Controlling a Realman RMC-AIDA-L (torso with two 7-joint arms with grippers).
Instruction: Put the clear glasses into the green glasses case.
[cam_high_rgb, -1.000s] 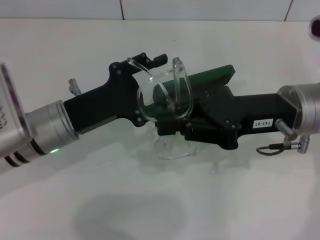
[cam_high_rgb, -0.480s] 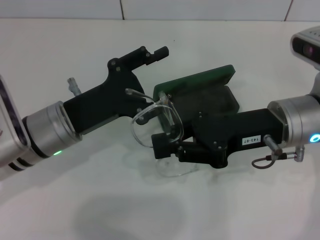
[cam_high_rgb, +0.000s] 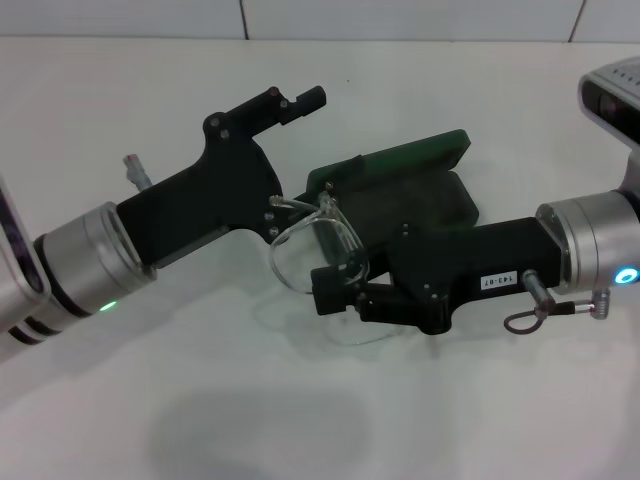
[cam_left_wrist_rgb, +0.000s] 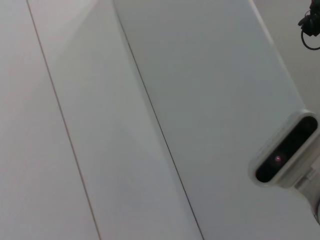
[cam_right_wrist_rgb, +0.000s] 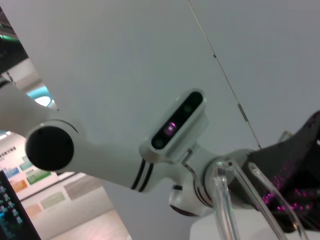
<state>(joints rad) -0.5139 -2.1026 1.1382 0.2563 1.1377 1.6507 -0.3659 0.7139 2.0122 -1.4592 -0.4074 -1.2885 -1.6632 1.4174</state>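
The clear glasses (cam_high_rgb: 318, 255) hang above the table, lens upright. My right gripper (cam_high_rgb: 335, 292) reaches in from the right and is shut on the lens's lower edge. My left gripper (cam_high_rgb: 296, 158) comes from the left and stands open, one finger (cam_high_rgb: 300, 100) raised high and the other beside a clear arm of the glasses. The green glasses case (cam_high_rgb: 402, 160) lies open behind and under the right gripper, showing its dark lining (cam_high_rgb: 425, 200). In the right wrist view the clear glasses (cam_right_wrist_rgb: 226, 202) show close up, with the left gripper's black body (cam_right_wrist_rgb: 297, 165) behind.
The white table (cam_high_rgb: 200, 400) lies below both arms, and a tiled wall (cam_high_rgb: 400, 15) is behind. The left wrist view shows only wall and the right arm's wrist camera (cam_left_wrist_rgb: 285, 152). The right wrist view shows the left arm's wrist camera (cam_right_wrist_rgb: 177, 122).
The left gripper has stayed wide open. The right gripper has carried the glasses down and a little left, nearer the table in front of the case.
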